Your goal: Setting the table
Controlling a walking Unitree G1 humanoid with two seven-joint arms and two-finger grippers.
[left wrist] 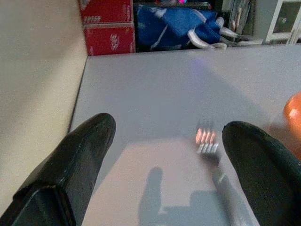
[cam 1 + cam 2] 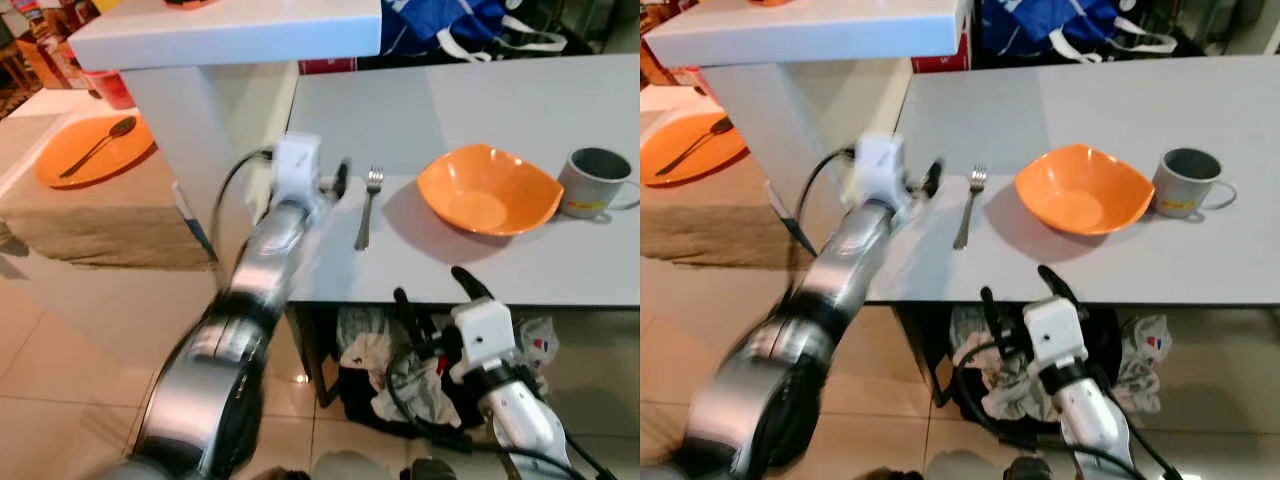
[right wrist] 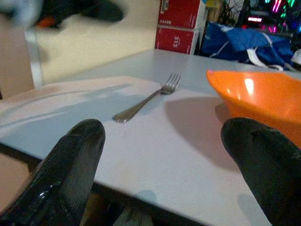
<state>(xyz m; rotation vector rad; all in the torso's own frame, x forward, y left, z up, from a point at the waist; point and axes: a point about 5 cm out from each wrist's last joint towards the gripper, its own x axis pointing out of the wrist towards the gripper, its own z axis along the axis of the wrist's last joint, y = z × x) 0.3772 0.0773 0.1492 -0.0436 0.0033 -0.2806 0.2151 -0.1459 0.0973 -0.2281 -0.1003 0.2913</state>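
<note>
Left hand (image 2: 335, 180) hovered over the near-left part of the grey surface (image 2: 500, 110), fingers spread apart and holding nothing; its silver arm was blurred. In the left wrist view the two black fingers (image 1: 70, 165) stood wide, with the fork's tines between them, close to the right-side finger.

Fork (image 2: 367, 205) lay flat on the surface just beside the left hand, tines pointing away from the robot, handle toward the near edge. Orange bowl (image 2: 488, 190) sat upright to the fork's right, near but apart from it. Grey mug (image 2: 596, 182) stood just beyond the bowl's right side, handle turned outward.

Right hand (image 2: 435, 290) was level with the surface at its near edge, fingers parted and empty. Its wrist view looked across the surface at the fork and bowl.

Off to the left, an orange plate (image 2: 95, 150) with a spoon (image 2: 100, 143) on it rested on a cloth-covered piece of furniture. Blue bag (image 2: 450, 25) lay beyond the far edge.
</note>
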